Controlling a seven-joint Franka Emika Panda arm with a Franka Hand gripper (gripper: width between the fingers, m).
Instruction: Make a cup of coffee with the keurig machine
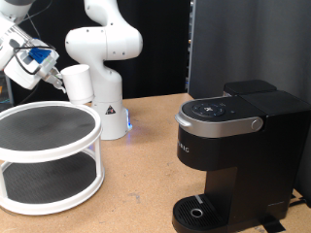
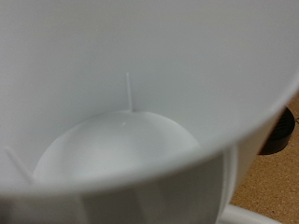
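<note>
The white cup (image 1: 78, 83) hangs in the air at the exterior view's upper left, above the far edge of a white round shelf. My gripper (image 1: 56, 75) is at its rim and shut on it. The cup is tilted, with its mouth turned towards the hand. In the wrist view the cup's inside (image 2: 121, 149) fills nearly the whole picture and my fingers do not show. The black keurig machine (image 1: 238, 136) stands at the exterior view's right with its lid down. Its round drip tray (image 1: 199, 210) has nothing on it.
A white two-tier round shelf (image 1: 49, 146) with dark mesh decks stands at the exterior view's left. The robot's white base (image 1: 105, 58) is behind it. A dark panel (image 1: 248, 44) rises behind the machine. The wooden table (image 1: 146, 184) lies between shelf and machine.
</note>
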